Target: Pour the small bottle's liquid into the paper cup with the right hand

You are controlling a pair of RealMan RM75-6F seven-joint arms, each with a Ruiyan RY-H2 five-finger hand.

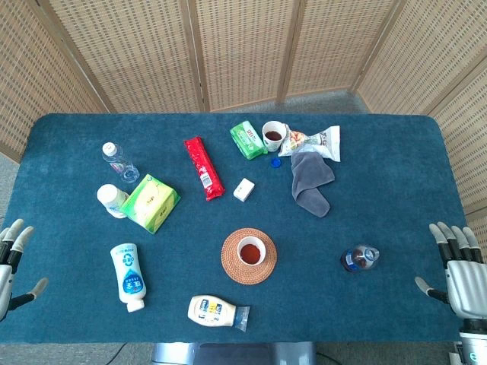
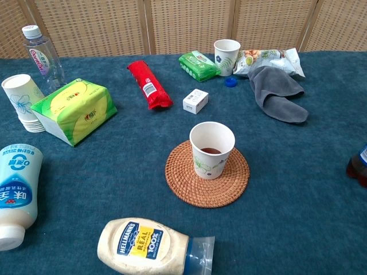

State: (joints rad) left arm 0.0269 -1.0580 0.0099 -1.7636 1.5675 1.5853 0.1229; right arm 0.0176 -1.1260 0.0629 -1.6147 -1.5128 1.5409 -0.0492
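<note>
1. The right hand [image 1: 462, 275] hovers at the table's right edge, palm empty, fingers spread and pointing away from the robot – visible only in the head view.
2. The left hand [image 1: 11, 262] sits at the opposite edge, fingers likewise apart and holding nothing.
3. The small bottle [image 1: 359, 258] stands upright on the blue table [image 1: 380, 152], left of the right hand and apart from it. Its long axis is vertical, with the uncapped mouth pointing up toward the head camera and dark liquid in its base. The chest view catches only a sliver of it at the right border.
4. The paper cup [image 2: 211, 149] stands upright at the centre of a woven coaster [image 2: 207, 175], well left of the bottle, with dark liquid in the bottom.
5. A mayonnaise bottle [image 2: 150, 246] lies on its side nearest the robot, cap pointing right.
6. A white squeeze bottle [image 1: 128, 277] lies on the left side of the table – cap toward the robot.
7. Farther back on the left are a green tissue pack [image 2: 73, 110], a stack of cups [image 2: 23, 102] and a water bottle [image 2: 43, 57].
8. Mid-table lie a red packet [image 2: 148, 83] and a small white box [image 2: 195, 101].
9. At the far side are a green packet [image 2: 198, 65], a second cup [image 2: 227, 57] holding dark liquid, a blue cap [image 2: 230, 82], a snack bag [image 2: 269, 59] and a grey cloth [image 2: 279, 93].
</note>
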